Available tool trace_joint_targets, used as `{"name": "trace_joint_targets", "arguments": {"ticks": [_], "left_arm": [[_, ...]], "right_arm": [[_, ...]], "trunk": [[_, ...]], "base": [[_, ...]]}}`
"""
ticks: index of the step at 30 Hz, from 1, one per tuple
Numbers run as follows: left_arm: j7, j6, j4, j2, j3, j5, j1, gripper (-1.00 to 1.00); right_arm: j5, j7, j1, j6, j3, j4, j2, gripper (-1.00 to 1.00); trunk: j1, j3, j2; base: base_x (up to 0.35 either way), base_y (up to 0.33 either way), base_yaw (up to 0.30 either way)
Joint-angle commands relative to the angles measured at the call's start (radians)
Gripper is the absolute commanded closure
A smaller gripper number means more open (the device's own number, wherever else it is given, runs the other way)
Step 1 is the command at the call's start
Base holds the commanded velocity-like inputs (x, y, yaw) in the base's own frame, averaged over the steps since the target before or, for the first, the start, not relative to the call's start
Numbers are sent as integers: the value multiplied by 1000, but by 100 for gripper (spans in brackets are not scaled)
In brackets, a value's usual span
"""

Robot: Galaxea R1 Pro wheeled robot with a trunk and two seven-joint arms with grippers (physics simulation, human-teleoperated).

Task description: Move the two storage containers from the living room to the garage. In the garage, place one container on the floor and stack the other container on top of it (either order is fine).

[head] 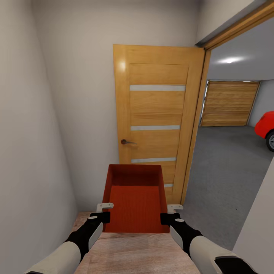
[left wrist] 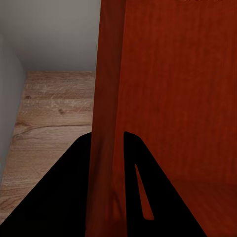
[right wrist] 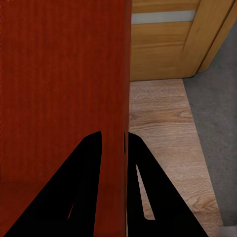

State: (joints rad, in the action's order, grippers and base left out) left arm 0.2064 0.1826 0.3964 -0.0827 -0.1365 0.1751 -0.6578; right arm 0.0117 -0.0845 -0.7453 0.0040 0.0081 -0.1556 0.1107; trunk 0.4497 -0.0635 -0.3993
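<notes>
I carry one orange-red storage container out in front of me, held level above light wood planks. My left gripper is shut on its left wall and my right gripper is shut on its right wall. In the left wrist view the container wall runs between the two black fingers. The right wrist view shows the same pinch on the opposite wall. The bin is open-topped and holds nothing. Through the doorway at right lies the garage with its dark grey concrete floor and slatted wooden door.
An open wooden door with pale strips and a handle stands straight ahead against the wall. Plain walls close in at the left and near right. Part of a red car shows inside the garage.
</notes>
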Motion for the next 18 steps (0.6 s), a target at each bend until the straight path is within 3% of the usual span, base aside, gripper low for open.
{"name": "trace_joint_targets", "arguments": {"ticks": [1,8,18], "left_arm": [[8,6,1,1,3,6,0,100],[8,6,1,1,4,6,0,100],[8,8,1,1,5,6,0,100]], "right_arm": [[11,-12,0,0,-13,-2,0,100],[11,-15,0,0,-13,-2,0,100],[11,-16,0,2,-14,-2,2,100]], "trunk": [[0,0,-1],[0,0,-1],[0,0,-1]], "base": [[0,0,0],[9,0,0],[197,0,0]]}}
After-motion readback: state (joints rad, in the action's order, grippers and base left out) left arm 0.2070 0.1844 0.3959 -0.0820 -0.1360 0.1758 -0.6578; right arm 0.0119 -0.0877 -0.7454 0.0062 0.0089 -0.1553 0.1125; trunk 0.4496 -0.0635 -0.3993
